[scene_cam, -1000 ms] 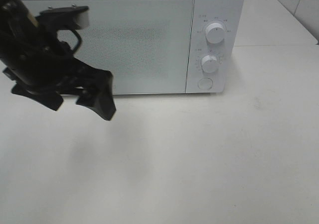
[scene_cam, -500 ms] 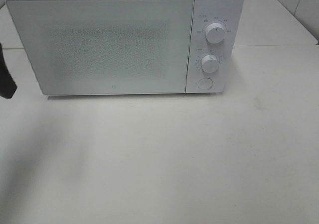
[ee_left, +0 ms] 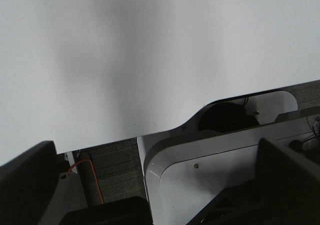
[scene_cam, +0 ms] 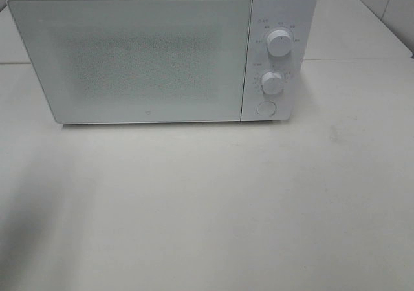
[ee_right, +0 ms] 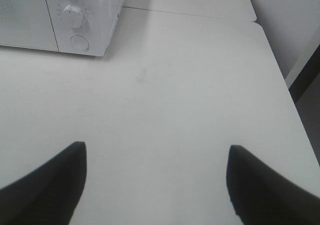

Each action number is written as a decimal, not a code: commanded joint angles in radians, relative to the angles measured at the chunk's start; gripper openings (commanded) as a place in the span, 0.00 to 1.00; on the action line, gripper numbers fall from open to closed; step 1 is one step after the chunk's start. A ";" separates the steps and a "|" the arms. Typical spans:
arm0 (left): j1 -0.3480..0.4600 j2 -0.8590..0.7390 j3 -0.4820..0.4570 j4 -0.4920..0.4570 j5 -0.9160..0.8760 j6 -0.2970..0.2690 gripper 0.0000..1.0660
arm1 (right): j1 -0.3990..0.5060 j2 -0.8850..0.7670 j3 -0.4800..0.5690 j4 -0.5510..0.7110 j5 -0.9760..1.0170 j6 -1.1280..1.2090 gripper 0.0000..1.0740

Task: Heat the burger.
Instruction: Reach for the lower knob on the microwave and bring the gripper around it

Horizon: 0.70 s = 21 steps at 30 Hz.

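Observation:
The burger is out of view in every frame. A white microwave point(scene_cam: 129, 58) stands at the back of the white table point(scene_cam: 213, 207) with its door shut; its control corner also shows in the right wrist view point(ee_right: 80, 15). Neither arm appears in the exterior high view. My left gripper point(ee_left: 156, 150) is open and empty, with dark fingers point(ee_left: 27, 180) wide apart over the table's near edge. My right gripper point(ee_right: 156, 150) is open too, nothing between its fingers point(ee_right: 55, 185), hovering over bare table to the right of the microwave.
The microwave panel carries two round knobs point(scene_cam: 279, 42) point(scene_cam: 272, 82) and a round button point(scene_cam: 265, 108). Below the table edge, the left wrist view shows the robot's white base point(ee_left: 200, 170) and an orange cable point(ee_left: 95, 180). The table's right edge point(ee_right: 280, 70) runs beside a wall.
My left arm, which stood in front of the microwave door a second ago, has pulled away to the left and left the exterior high view. The microwave has not moved.

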 commanded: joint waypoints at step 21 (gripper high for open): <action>-0.001 -0.492 0.190 0.022 -0.043 -0.001 0.94 | -0.006 -0.026 -0.001 -0.002 0.001 0.000 0.70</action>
